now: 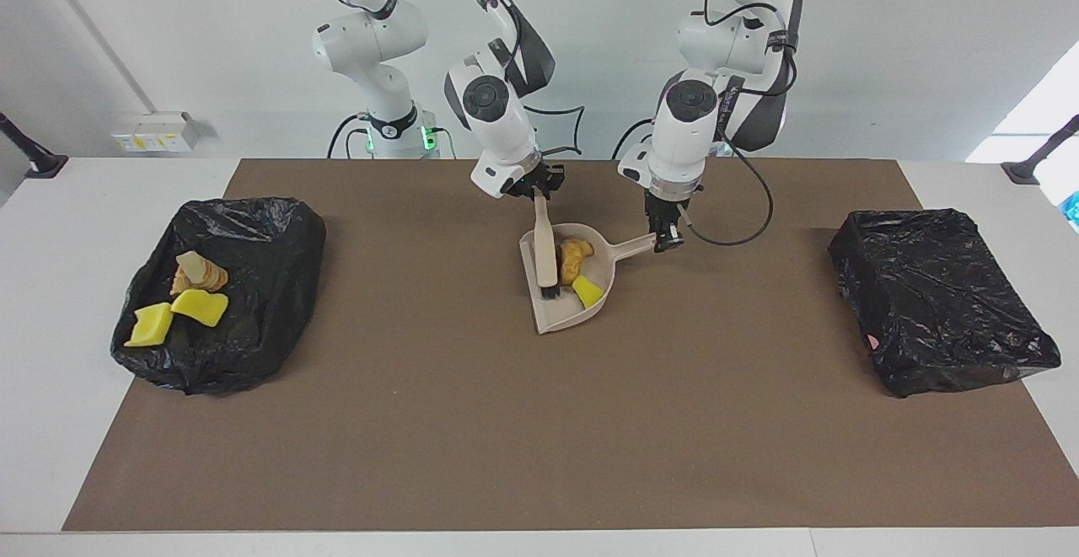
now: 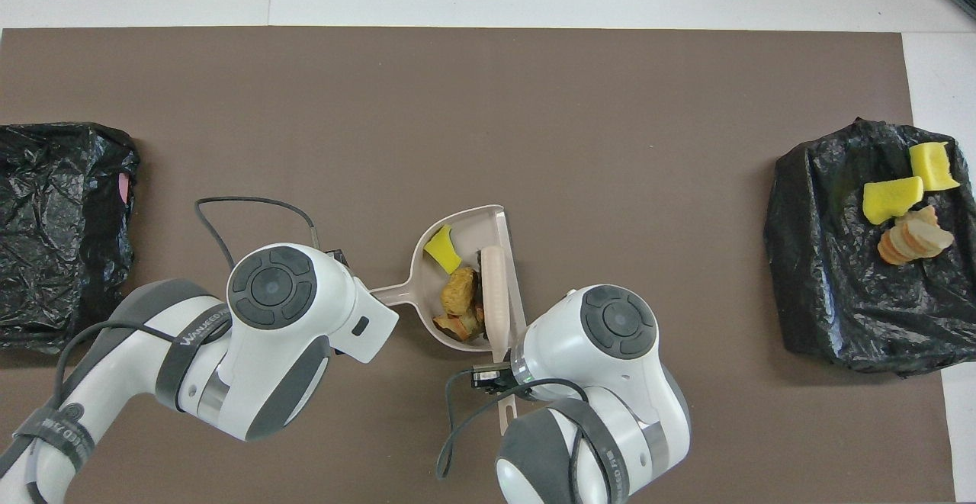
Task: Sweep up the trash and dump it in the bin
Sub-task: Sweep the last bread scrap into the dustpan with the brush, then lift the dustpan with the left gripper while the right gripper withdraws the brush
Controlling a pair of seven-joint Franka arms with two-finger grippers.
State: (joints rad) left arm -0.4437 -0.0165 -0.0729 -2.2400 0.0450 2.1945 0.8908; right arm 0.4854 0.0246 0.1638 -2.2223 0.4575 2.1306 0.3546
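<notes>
— Scraps sitting in the beige dustpan [image 1: 556,308]: how many?
— Three: one yellow sponge piece [image 1: 588,291] and two orange-tan bread chunks [image 1: 574,259].
— And the bins?
— Two black-lined ones. The bin [image 1: 221,291] at the right arm's end is holding several scraps; the other bin [image 1: 940,297] is showing none.
— Grippers?
— The left gripper [image 1: 665,234] is clamping the dustpan's handle; the right gripper [image 1: 536,188] is gripping the brush [image 1: 545,254].
</notes>
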